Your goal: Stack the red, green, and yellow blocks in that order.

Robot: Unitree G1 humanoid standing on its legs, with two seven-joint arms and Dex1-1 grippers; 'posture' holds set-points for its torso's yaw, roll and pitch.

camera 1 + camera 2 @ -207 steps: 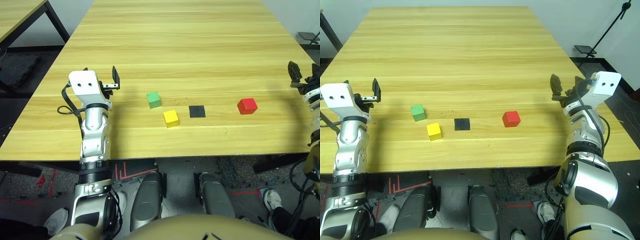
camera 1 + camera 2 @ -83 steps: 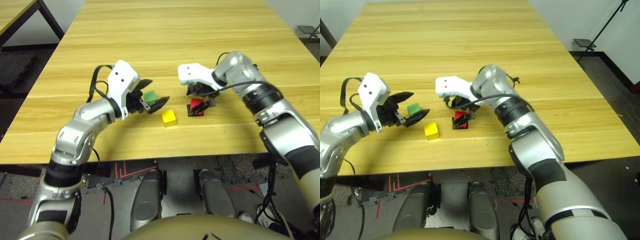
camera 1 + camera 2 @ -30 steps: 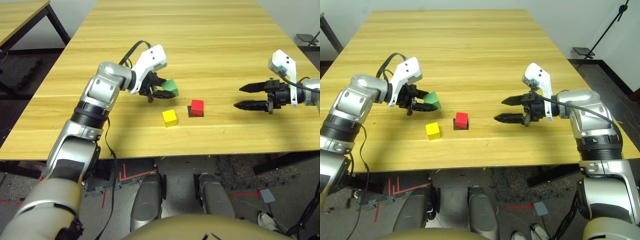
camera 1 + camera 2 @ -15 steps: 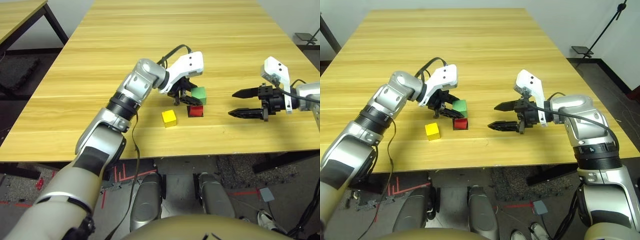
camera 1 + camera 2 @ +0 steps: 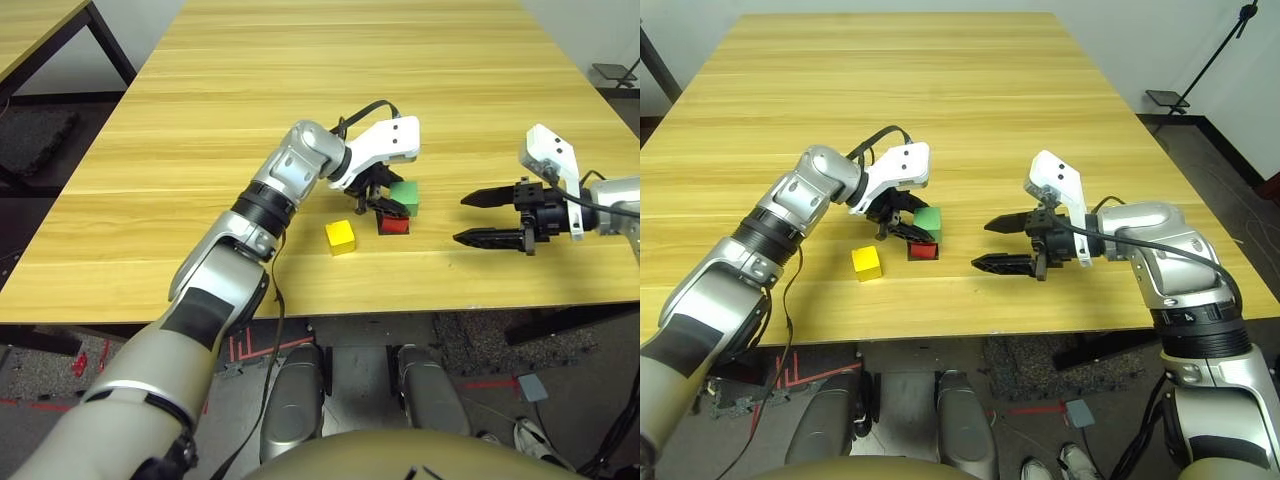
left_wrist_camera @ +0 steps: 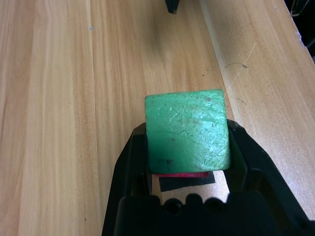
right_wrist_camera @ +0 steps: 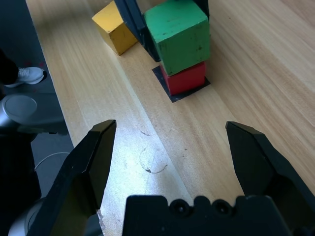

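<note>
The green block point(image 5: 404, 195) sits on top of the red block point(image 5: 393, 224), a little off-square, with my left gripper point(image 5: 393, 201) shut on it; its black fingers point(image 6: 135, 153) clamp two opposite sides. The red block stands on the flat black marker point(image 7: 173, 95), and under the green block point(image 6: 187, 130) only a sliver of red point(image 6: 182, 174) shows. The yellow block point(image 5: 340, 236) lies alone on the table just left of the stack. My right gripper point(image 5: 462, 219) hovers open to the right of the stack, pointing at it, with nothing between its fingers point(image 7: 97, 150).
The wooden table point(image 5: 330, 90) stretches wide behind the stack. Its front edge point(image 5: 400, 305) runs close below the blocks. A second table's corner point(image 5: 40, 30) shows at the far left.
My left gripper has carried the green block a little right and down onto the red block. My right gripper has drifted slightly, still open.
</note>
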